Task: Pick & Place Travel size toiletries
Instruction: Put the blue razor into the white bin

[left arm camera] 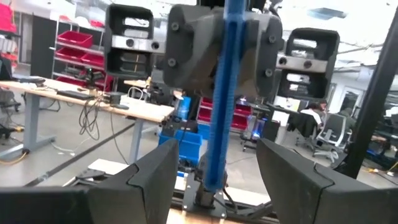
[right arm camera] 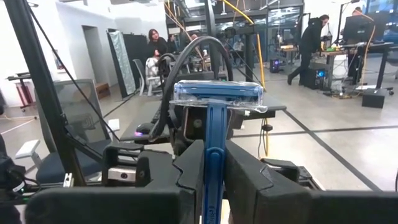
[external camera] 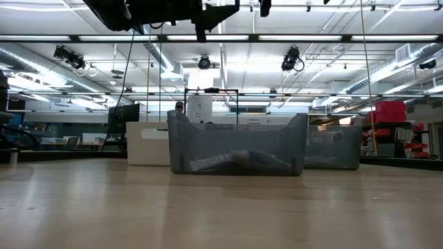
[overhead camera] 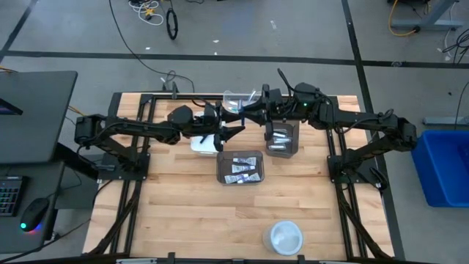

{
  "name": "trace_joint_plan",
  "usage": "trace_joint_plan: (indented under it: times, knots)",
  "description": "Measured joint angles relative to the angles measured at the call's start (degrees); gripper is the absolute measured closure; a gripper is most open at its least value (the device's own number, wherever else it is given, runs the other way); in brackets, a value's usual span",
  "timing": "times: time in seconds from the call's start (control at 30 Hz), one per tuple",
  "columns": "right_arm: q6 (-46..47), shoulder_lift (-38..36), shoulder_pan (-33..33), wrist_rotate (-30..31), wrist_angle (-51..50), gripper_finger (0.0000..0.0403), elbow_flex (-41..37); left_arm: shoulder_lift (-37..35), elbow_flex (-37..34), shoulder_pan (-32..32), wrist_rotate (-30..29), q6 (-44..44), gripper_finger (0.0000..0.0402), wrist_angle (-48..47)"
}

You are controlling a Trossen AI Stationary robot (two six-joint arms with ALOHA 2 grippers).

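A blue-handled razor (right arm camera: 213, 124) with a wide clear-capped head (right arm camera: 216, 94) is held high over the table's far middle. My right gripper (right arm camera: 213, 149) is shut on it and also shows in the high view (overhead camera: 248, 114). My left gripper (left arm camera: 216, 149) faces it from the table's left, seen from above too (overhead camera: 231, 129). It is open, with a finger on either side of the handle's lower stretch (left arm camera: 217, 155), apart from it. Below, a dark grey bin (overhead camera: 240, 167) holds several small silvery tubes. My right gripper pinches the razor's blue handle (right arm camera: 213, 134) between its two fingers, a little below the head. The fingers come level from the table's right and lie across the handle. The razor stands about upright, head up, lifted clear of everything below.
A second dark grey bin (overhead camera: 282, 139) stands under the right arm. A white bin (overhead camera: 204, 144) sits under the left gripper and a clear bin (overhead camera: 236, 98) at the far edge. A round white dish (overhead camera: 284, 236) sits near the front edge. People stand in the room beyond.
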Motion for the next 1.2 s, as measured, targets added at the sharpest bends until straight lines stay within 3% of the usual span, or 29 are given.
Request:
trace_joint_plan:
  times: [0.27,0.7,1.0,1.2]
  knots:
    - [-0.17,0.00,0.03,-0.02,-0.07,0.0348,0.00,-0.02,0.02,0.00,0.74,0.21,0.0184,-0.48]
    - [-0.17,0.00,0.03,-0.02,-0.28,0.0348,0.00,-0.02,0.02,0.00,1.18,1.11,0.0299,-0.68]
    - [-0.12,0.00,0.03,-0.07,-0.35,0.0348,0.00,-0.02,0.02,0.00,1.21,1.11,0.0344,-0.84]
    - [-0.03,0.00,0.06,-0.07,-0.50,0.0348,0.00,-0.02,0.02,0.00,2.58,1.13,0.0354,-0.84]
